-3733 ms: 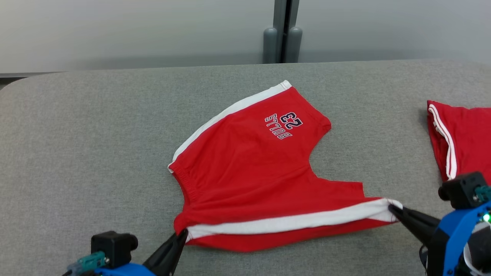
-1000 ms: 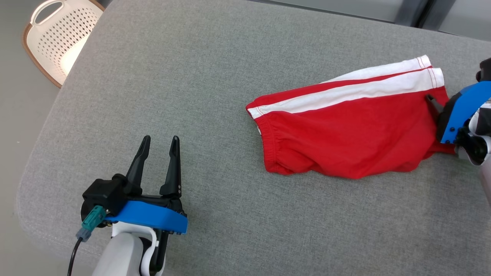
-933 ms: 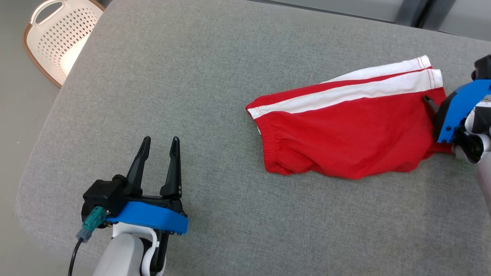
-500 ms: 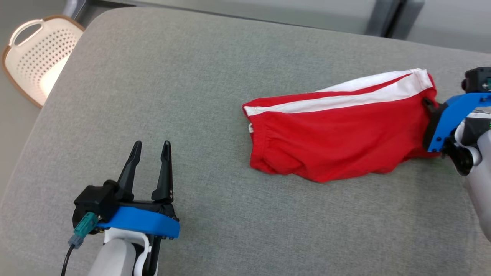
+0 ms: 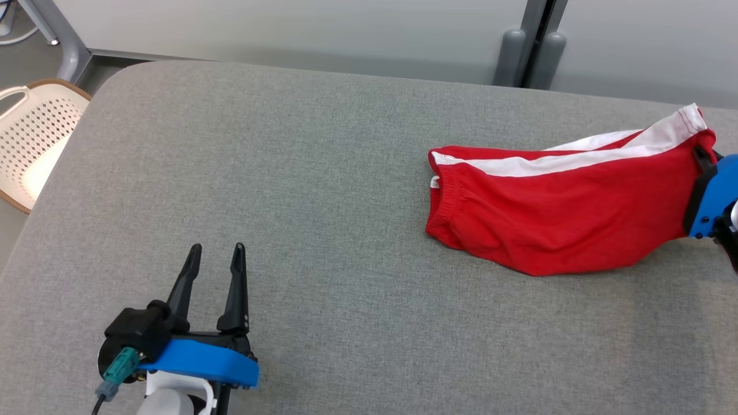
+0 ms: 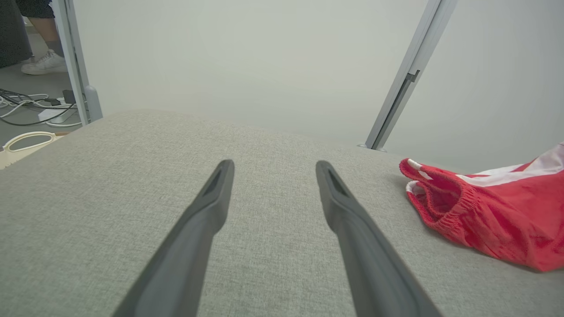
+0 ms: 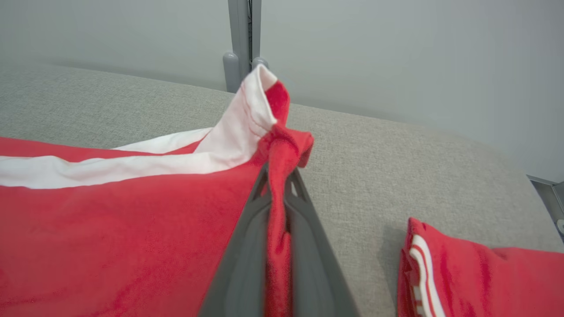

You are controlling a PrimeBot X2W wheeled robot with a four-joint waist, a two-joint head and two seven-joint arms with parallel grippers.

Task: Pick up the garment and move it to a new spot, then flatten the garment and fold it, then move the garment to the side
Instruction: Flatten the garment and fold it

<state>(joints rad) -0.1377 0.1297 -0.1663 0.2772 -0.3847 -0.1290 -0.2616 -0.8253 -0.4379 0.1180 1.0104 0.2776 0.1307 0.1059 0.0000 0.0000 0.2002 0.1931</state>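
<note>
The garment [image 5: 553,216] is a pair of red shorts with a white side stripe, folded in half on the grey cushion, waistband to the left. Its leg end is lifted at the right edge of the head view, where my right gripper [image 5: 700,155] is shut on it. In the right wrist view the garment [image 7: 110,220] bunches between the closed fingers [image 7: 246,246] of my right gripper [image 7: 278,169]. My left gripper [image 5: 214,249] rests open and empty at the lower left, far from the garment. The left wrist view shows its spread fingers [image 6: 207,207] of my left gripper [image 6: 273,165] and the garment's waistband [image 6: 445,207] to the right.
A second red garment [image 7: 462,268] lies at the right in the right wrist view. A cream perforated basket [image 5: 29,138] stands on the floor to the left. The grey cushion [image 5: 323,190] has a rounded left edge. A person's foot [image 6: 42,64] and cables show beyond a partition.
My right gripper shut on the garment's leg end and has lifted it, dragging the garment right. The head camera has tilted up and turned. My left gripper has opened.
</note>
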